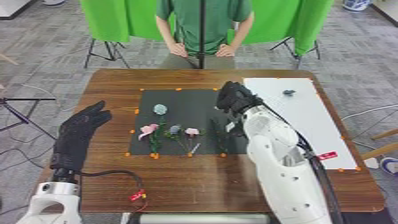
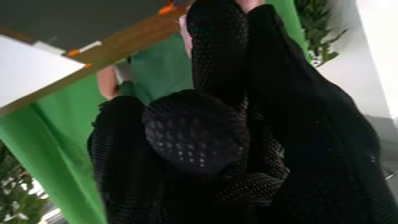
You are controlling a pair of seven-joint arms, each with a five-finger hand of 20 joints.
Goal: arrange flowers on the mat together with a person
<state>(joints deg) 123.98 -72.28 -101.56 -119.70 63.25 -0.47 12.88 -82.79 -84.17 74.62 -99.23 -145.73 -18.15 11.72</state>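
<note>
Brown table (image 1: 107,187): black mat (image 1: 191,111) bears several flowers (image 1: 192,131); white mat (image 1: 306,112) bears a small bluish item (image 1: 289,92). Left hand (image 1: 84,125) is open beside the black mat; right hand (image 1: 233,98) is at its far right, grip: holding a flower.

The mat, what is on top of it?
On the mat lie pink flowers and blue-grey flowers. The right hand hides its far right corner; what is there cannot be seen.

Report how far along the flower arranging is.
It looks well under way. Done: a pale blue flower, two pink flowers and a grayish one lie on the dark mat. In hand: the right hand, over the mat's far right part, holds a flower. Left, probably: the dark flower on the white sheet.
</note>
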